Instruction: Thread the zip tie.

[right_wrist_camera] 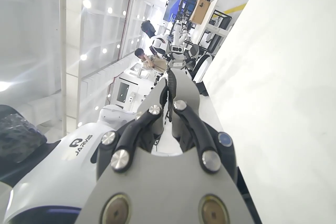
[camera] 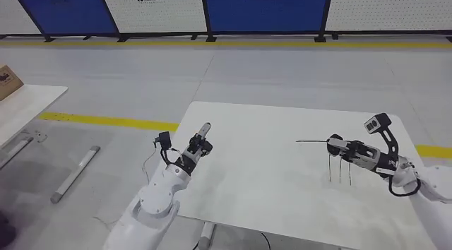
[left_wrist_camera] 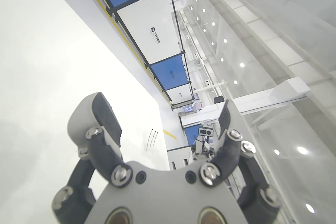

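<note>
Two-armed threading set-up, seen from beside the tabletop (camera: 268,179). The right tool (camera: 330,142) is pinching one zip tie (camera: 311,140) at one end, with its jaws pressed together on the strap. The free length is sticking out level from the tool's tips, clear of the surface and pointing across toward the left tool (left_wrist_camera: 168,117). Which end is being held, head or tail, is too fine to tell. Carrying the strap raised and horizontal is probably meant to offer the loose end to the partner arm, since a tie lying flat is hard to catch and feed through its own head.

The left tool is hanging with its jaws spread wide and nothing between them. It is sitting well apart from the strap's free tip and facing the far side of the table, though its open jaws look like readiness to receive that end.

Three spare ties (camera: 340,171) are lying side by side on the surface, just under and slightly behind the right tool's tips. They are lying far to the side of the left tool and are taking no part in the hold. The threading itself is not yet begun.
</note>
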### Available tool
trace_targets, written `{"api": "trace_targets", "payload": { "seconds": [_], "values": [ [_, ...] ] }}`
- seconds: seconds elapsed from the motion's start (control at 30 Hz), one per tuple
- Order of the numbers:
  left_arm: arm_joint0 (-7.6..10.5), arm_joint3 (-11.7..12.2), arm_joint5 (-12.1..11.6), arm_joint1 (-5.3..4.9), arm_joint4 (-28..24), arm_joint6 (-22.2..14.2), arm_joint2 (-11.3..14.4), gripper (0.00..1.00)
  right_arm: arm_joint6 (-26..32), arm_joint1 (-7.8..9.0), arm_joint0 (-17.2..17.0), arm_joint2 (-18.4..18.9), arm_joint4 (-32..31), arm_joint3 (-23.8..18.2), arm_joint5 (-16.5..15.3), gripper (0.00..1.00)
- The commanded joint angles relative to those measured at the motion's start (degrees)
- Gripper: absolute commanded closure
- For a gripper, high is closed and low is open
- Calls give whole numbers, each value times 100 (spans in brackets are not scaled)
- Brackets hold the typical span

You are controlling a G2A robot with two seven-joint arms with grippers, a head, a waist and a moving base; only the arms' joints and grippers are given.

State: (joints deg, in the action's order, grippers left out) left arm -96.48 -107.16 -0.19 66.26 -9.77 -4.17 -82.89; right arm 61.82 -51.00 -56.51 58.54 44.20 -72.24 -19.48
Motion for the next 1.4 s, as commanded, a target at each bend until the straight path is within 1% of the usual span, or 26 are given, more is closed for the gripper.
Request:
{"api": "trace_targets", "payload": {
  "seconds": [0.0,0.03,0.1,0.17,0.23,0.27,0.4,0.5,0.53,0.6,0.87,0.9,0.93,1.0,1.03,1.07,1.13,1.17,1.27,1.3,1.37],
  "values": [
    [0,0,0,0,1,-1,0,0,0,0,0,0,0,0,0,100],
    [0,0,0,0,1,-1,0,0,0,0,0,0,0,0,0,100],
    [40,31,32,4,81,-47,74,0,-319,-16,-61,8,-149,-51,0,100],
    [156,62,114,9,322,-272,305,0,-555,-54,-99,-22,-364,-197,0,100],
    [259,112,154,27,447,-330,512,0,-616,-99,-116,-49,-423,-266,0,100],
    [346,141,198,39,560,-414,683,0,-625,-139,-106,-83,-420,-252,0,100],
    [619,309,299,92,793,-505,1157,0,-643,-299,19,-281,-555,-114,0,100],
    [775,465,274,129,884,-578,1450,0,-620,-438,150,-471,-692,127,0,100],
    [808,513,254,140,895,-550,1507,0,-660,-480,209,-517,-743,231,0,100],
    [845,566,228,153,855,-512,1552,0,-660,-480,209,-517,-743,231,0,100],
    [845,566,228,153,855,-512,1552,0,-660,-480,209,-517,-743,231,0,100],
    [845,562,194,155,799,-573,1570,0,-660,-480,209,-517,-743,231,0,100],
    [866,596,95,155,524,-866,1577,0,-704,-485,186,-529,-782,195,11,100],
    [938,688,-27,146,156,-1230,1493,0,-804,-508,150,-565,-926,88,0,100],
    [961,716,-97,142,-31,-1470,1486,0,-812,-525,146,-579,-935,60,0,100],
    [998,771,-184,131,-222,-1747,1442,0,-786,-555,152,-599,-897,66,0,100],
    [1019,804,-292,118,-447,-2068,1404,0,-761,-609,190,-633,-884,119,0,100],
    [1025,819,-348,106,-596,-2368,1396,0,-760,-656,219,-672,-892,158,0,100],
    [1058,864,-388,78,-952,-2975,1361,0,-747,-776,285,-768,-921,269,0,100],
    [1067,884,-399,74,-1015,-3059,1350,0,-742,-790,290,-781,-916,290,0,100],
    [1067,884,-399,74,-1015,-3059,1350,0,-742,-790,290,-781,-916,290,0,100]
  ]
}}
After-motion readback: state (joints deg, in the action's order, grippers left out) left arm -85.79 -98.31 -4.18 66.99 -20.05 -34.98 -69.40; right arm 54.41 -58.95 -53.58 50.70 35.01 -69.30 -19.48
